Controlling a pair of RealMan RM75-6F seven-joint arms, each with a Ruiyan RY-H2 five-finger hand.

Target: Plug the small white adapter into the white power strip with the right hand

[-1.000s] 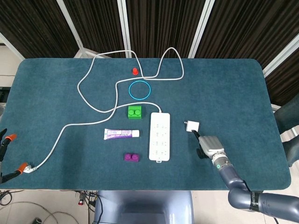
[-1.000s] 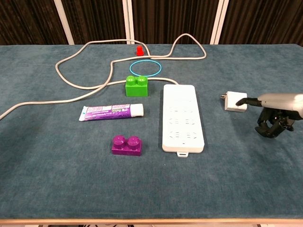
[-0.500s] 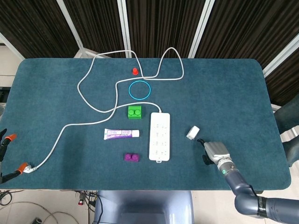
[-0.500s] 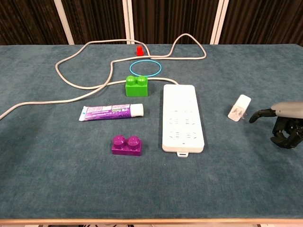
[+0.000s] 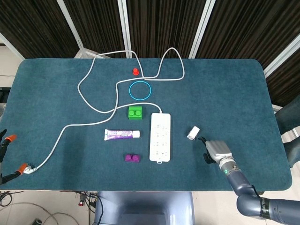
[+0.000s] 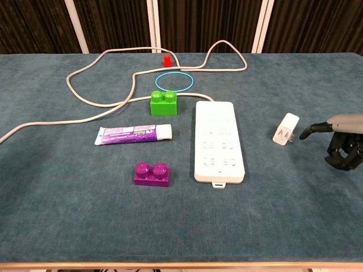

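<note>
Picking up the small white adapter (image 6: 286,128) is the step in hand, since it lies loose on the blue counter (image 5: 225,89), tipped on its side with its metal prongs facing the camera in the chest view, at about three o'clock from the white power strip (image 5: 160,137) and clear of it. The right hand (image 6: 340,140) sits just beside the adapter at its four o'clock, holding nothing; one finger reaches out toward the adapter without touching it, while the rest are curled under the palm. To do this well, I judge the hand should uncurl those fingers, come over the adapter's body from above and pinch its two broad flat faces, leaving the prongs free. A light plastic block like this will probably skid or roll on the cloth if nudged from one side, so both sides should meet it together. Once lifted, the prongs need turning downward before lining up with a socket. The left hand is out of view in the chest camera but shows at the left edge of the head view.
</note>
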